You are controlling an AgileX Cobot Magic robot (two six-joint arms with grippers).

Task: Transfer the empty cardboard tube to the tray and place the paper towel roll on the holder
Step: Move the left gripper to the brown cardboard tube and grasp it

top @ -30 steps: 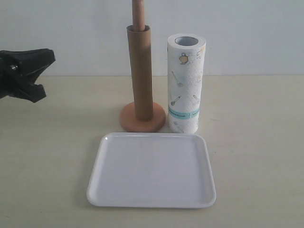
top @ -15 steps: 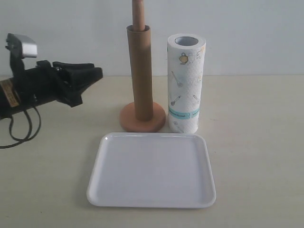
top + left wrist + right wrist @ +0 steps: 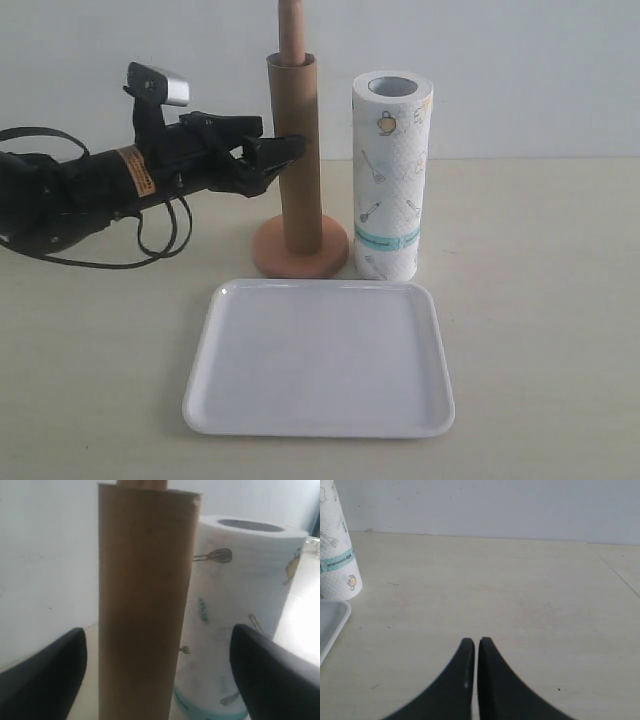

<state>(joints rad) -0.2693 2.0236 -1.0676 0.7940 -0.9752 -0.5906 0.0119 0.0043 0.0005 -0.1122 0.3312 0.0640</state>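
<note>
The long plain brown cardboard tube (image 3: 300,150) is standing upright, sleeved over the thin rod of the light-brown wooden holder (image 3: 290,25). The holder's round base is resting on the desk (image 3: 540,300) just behind the flat white plastic tray (image 3: 320,428). The tall white printed paper towel roll (image 3: 390,175) is standing just beside the tube. Clearing the tube off the holder appears to be the step in hand. The left tool (image 3: 284,158) is hovering at the tube's mid-height with fingers spread, the tube sitting between them, seemingly untouched. Next it likely needs closing on the tube, then lifting straight up off the rod. The right tool (image 3: 472,647) is idling well apart, fingers pressed together, holding nothing.
</note>
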